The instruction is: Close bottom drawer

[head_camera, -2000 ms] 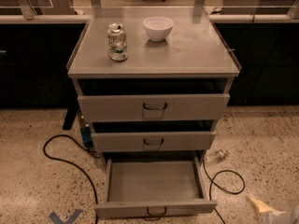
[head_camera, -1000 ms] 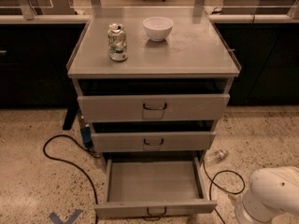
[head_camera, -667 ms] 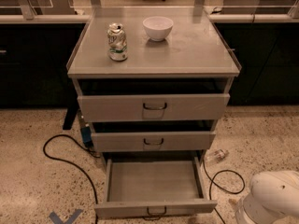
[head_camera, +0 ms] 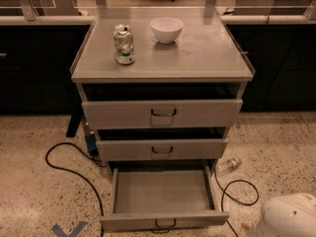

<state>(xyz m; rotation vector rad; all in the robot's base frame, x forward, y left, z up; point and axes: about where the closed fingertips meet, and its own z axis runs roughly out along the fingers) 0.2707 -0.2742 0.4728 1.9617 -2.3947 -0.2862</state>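
Note:
The bottom drawer [head_camera: 163,191] of the grey metal cabinet is pulled far out. Its flat grey tray is empty, and its narrow front strip with a small dark wire handle [head_camera: 163,225] sits at the lower edge of the camera view. My gripper is not in view. Only a white rounded part of my arm [head_camera: 290,216] shows in the bottom right corner, to the right of the drawer front and apart from it.
The middle drawer [head_camera: 162,150] and top drawer [head_camera: 162,113] stand slightly out. A dented can [head_camera: 123,44] and a white bowl [head_camera: 166,29] sit on the cabinet top. Black cables [head_camera: 74,172] and a plastic bottle [head_camera: 228,165] lie on the speckled floor.
The white arm part came into view at the bottom right and has since sunk a little lower. The drawers, can and bowl have not moved.

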